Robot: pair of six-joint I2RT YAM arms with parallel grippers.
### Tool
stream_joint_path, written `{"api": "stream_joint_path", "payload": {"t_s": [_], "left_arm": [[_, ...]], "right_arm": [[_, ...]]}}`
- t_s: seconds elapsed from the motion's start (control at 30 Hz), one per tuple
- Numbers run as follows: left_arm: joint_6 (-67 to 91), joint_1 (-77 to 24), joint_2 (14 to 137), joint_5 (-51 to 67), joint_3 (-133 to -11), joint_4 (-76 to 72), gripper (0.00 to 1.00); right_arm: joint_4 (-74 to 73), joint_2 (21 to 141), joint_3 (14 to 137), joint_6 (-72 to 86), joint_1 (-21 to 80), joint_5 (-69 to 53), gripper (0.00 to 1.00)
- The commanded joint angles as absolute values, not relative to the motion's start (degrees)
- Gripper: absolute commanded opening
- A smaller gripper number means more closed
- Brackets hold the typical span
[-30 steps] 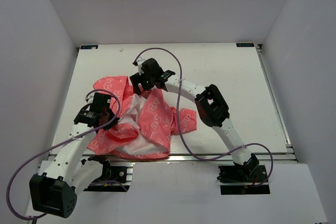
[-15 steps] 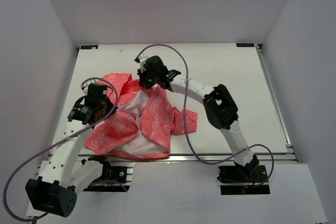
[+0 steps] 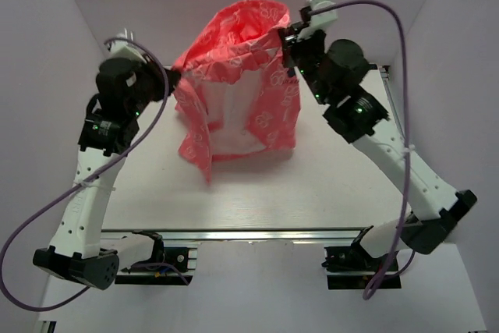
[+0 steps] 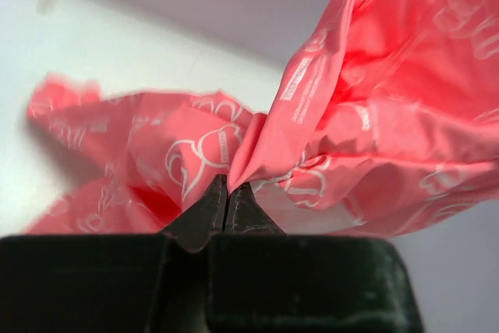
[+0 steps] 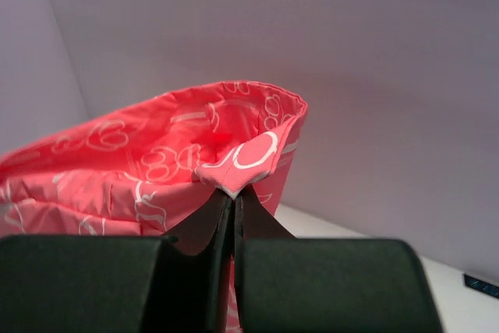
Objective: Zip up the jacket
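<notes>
The jacket (image 3: 234, 76) hangs above the table (image 3: 343, 193), stretched between the two grippers at the rear half of the work area. Whether its lower hem touches the table cannot be determined. The left gripper (image 3: 170, 79) is fully closed on a pinch of pink fabric at the jacket's upper left edge. In the left wrist view its fingertips (image 4: 212, 196) meet, with the cloth bunching outward from them. The right gripper (image 3: 285, 37) is likewise fully closed, clamping a small fold of the upper right edge. In the right wrist view the fold sits directly above the closed tips, with the rim of the garment curving away to the left. The jacket front faces the arm bases and stands open: the white lining (image 3: 230, 115) shows between the two front panels (image 3: 277, 107), which hang apart. The zipper itself cannot be made out.
</notes>
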State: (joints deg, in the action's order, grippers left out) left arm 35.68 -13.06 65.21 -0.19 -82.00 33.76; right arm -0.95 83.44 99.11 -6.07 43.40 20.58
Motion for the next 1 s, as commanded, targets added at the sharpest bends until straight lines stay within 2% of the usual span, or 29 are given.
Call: {"api": "stream_joint_path", "payload": {"t_s": [0.0,0.13,0.3,0.43,0.6,0.83,0.9,0.97], "left_arm": [[30.0,-13.0,65.9,3.2,-97.3,28.4,0.00],[28.5,-13.0,66.0,8.7,-107.3,27.9,0.00],[28.5,-12.9,61.0,13.1,-109.5,22.2,0.00],[28.1,-12.9,59.7,12.6,-112.2,20.5,0.00],[29.9,-12.9,61.3,13.4,-107.8,19.9,0.00],[30.8,-12.9,69.9,3.3,-94.7,18.8,0.00],[31.0,-12.9,75.0,1.0,-90.4,17.3,0.00],[30.9,-12.9,79.9,-3.1,-88.6,16.4,0.00]], "right_arm": [[2.1,78.8,102.8,-9.9,43.2,24.3,0.00],[1.8,73.0,106.3,-10.5,43.2,19.7,0.00],[-4.2,70.9,119.2,-10.5,43.3,8.1,0.00],[-2.7,68.3,121.2,-10.8,43.3,5.4,0.00],[-0.6,67.5,114.3,-13.7,43.2,14.1,0.00],[-0.6,82.4,108.0,-18.6,42.8,48.5,0.00],[-1.9,85.6,105.2,-13.0,39.5,48.3,0.00],[-9.6,91.8,103.5,-0.1,33.3,41.5,0.00]]}}
